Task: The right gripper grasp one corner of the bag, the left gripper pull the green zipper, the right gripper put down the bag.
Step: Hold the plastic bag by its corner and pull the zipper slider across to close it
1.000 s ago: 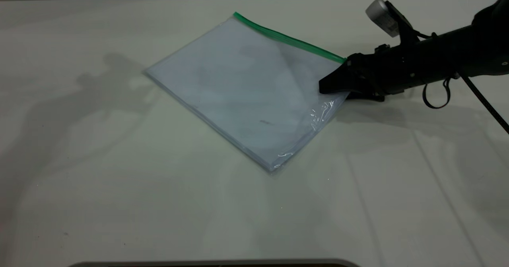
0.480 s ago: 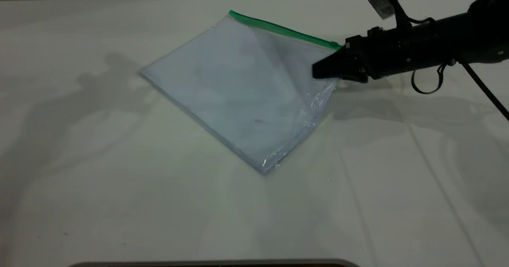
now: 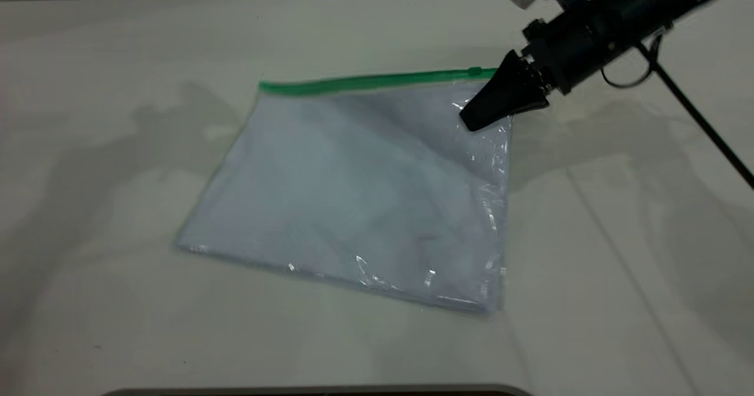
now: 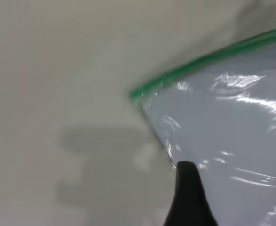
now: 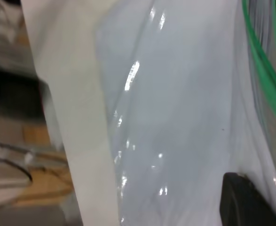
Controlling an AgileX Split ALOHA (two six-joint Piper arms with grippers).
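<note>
1. The large flat clear plastic bag [image 3: 365, 190] with white sheets inside hangs tilted from its far right corner, its near edge resting on the pale desk [image 3: 118, 325].
2. The black right gripper [image 3: 492, 104] with the white cylinder has its jaws clamped on that corner.
3. The narrow bright green zipper [image 3: 365, 82] runs left to right along the far edge, its slider tab [image 3: 473, 71] just beside the right gripper.
4. The plain black left gripper [image 4: 189, 197] sits near the zipper's far left end, well apart from the slider; I cannot tell how its jaws stand.
</note>
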